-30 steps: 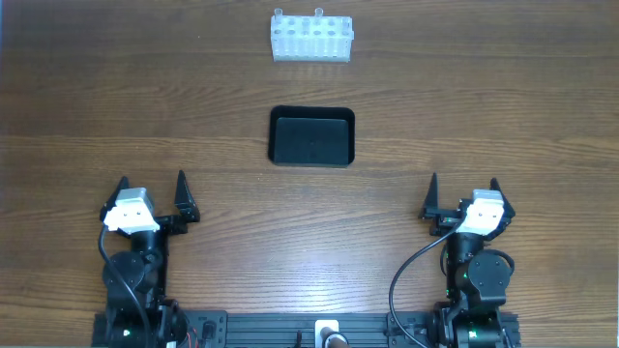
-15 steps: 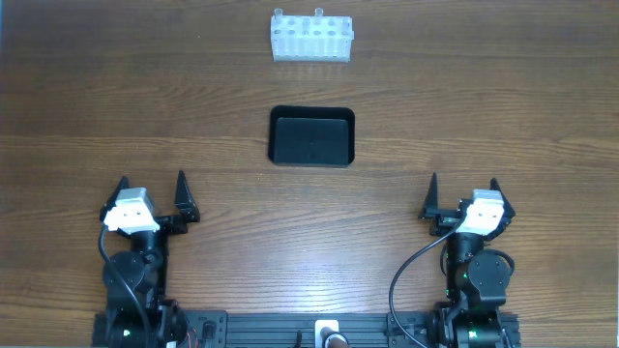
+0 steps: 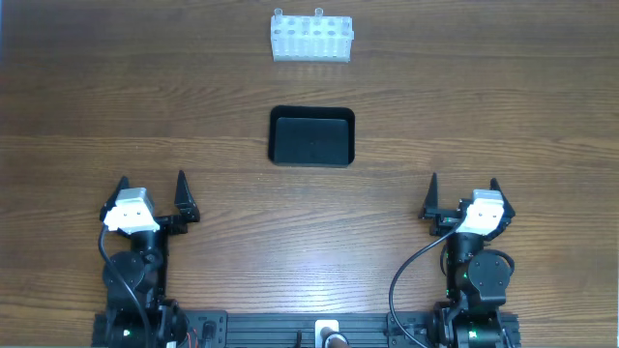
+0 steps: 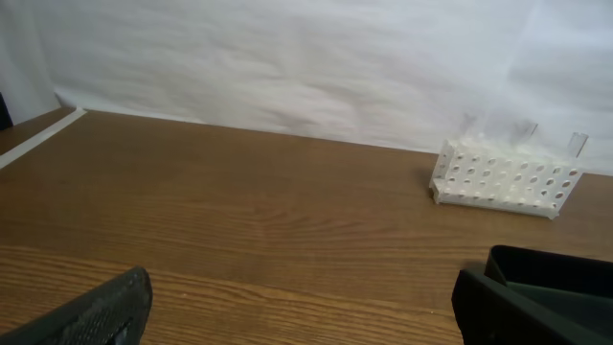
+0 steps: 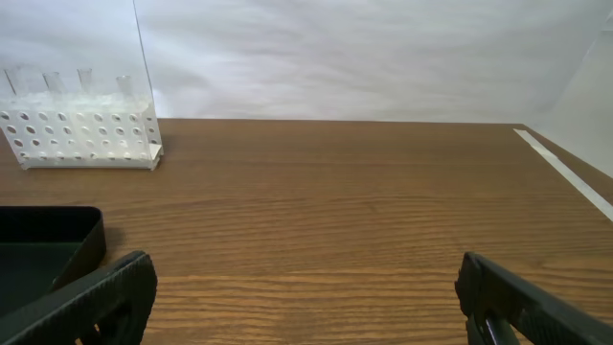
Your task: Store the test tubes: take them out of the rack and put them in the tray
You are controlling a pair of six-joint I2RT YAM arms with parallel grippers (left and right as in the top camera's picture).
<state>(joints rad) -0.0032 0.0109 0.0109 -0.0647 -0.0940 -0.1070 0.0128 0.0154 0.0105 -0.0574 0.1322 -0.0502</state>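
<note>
**Both grippers parked open, tubes in the rack**

At the tabletop's near edge the two arms stand on a black rail point(image 3: 261, 324), one toward each near corner. The left gripper point(image 3: 152, 178) sits just beyond its base with its fingers spread wide and nothing between them. The right gripper point(image 3: 464, 180) sits the same way on its side, fingers spread and holding nothing. A black cable point(image 3: 404, 278) loops beside the right arm's base.

Farther in, at the middle of the tabletop and between the two arms' lines, lies the tray point(image 3: 273, 137). It is black, rectangular and shallow, with rounded corners. It is well apart from both grippers.

Beyond the tray, near the far edge and about midway along it, stands the rack point(image 3: 311, 43). It is white, with rows of round holes in its side. The tubes point(image 5: 84, 79) stand upright in it, clear, with their tops rising above the rack's top. Rack and tray do not touch; bare wood shows between them.

The table point(image 3: 503, 97) is dark brown wood with a grain that runs side to side. A pale strip point(image 5: 565, 172) runs along its right edge, and another shows on the left edge in the left wrist view. Behind the far edge hangs a white backdrop point(image 4: 287, 57), slightly creased.
</note>
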